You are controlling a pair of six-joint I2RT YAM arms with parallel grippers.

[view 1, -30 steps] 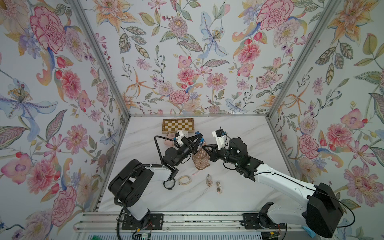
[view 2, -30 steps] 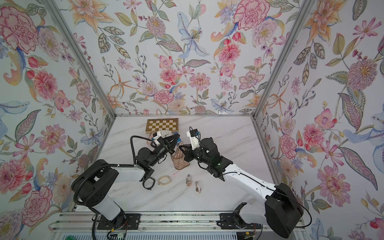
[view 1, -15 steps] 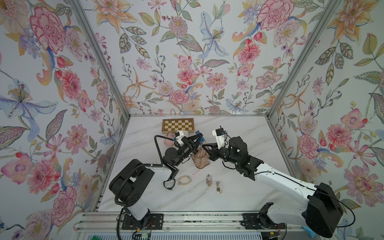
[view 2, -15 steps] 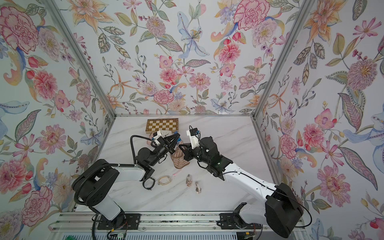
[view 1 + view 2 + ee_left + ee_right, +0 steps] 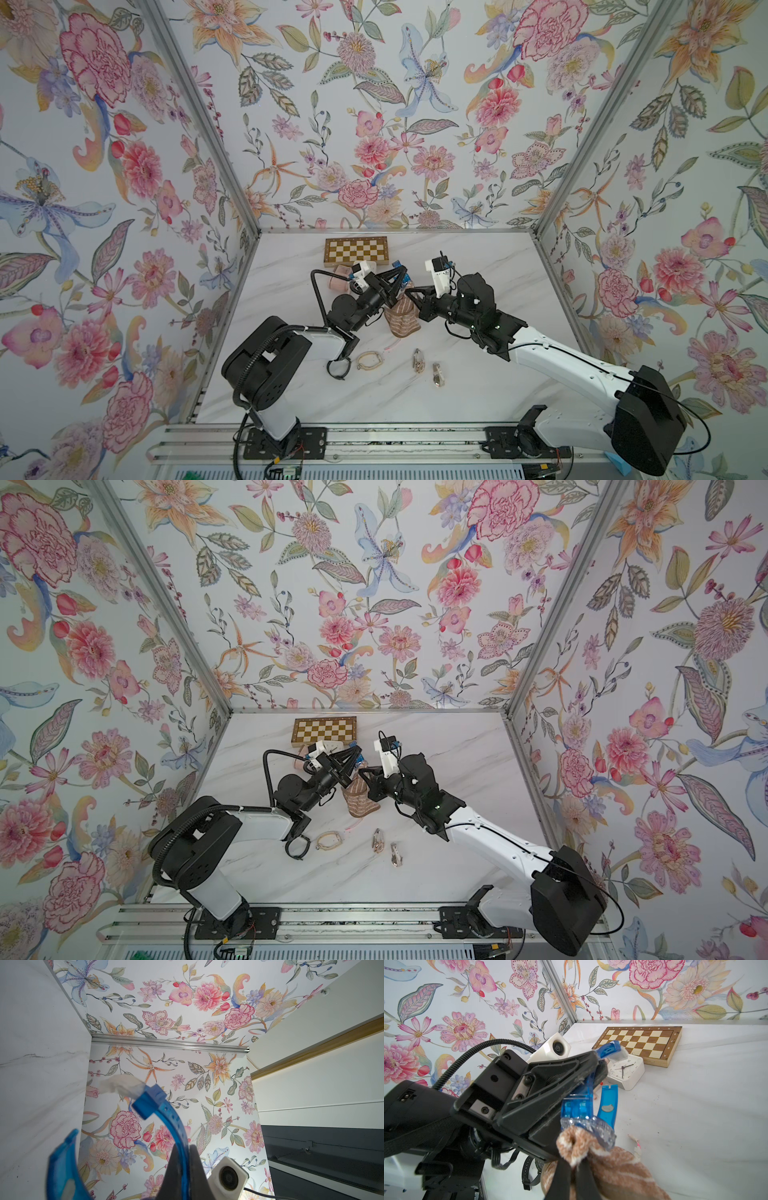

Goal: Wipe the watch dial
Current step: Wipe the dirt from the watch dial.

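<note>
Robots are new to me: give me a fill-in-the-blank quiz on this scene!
The left gripper is shut on the strap of a see-through ____ watch.
The right gripper pinches a brown striped ____ against that watch.
Behind them, a white alarm clock stands beside a wooden ____.
Missing words: blue; cloth; chessboard.

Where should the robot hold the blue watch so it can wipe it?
By the strap, coming in edge-on so the jaws shut on its flat faces. It is thin and flat there, so it pinches well, and the dial is left free for the cloth. The left gripper holds it that way.
</note>
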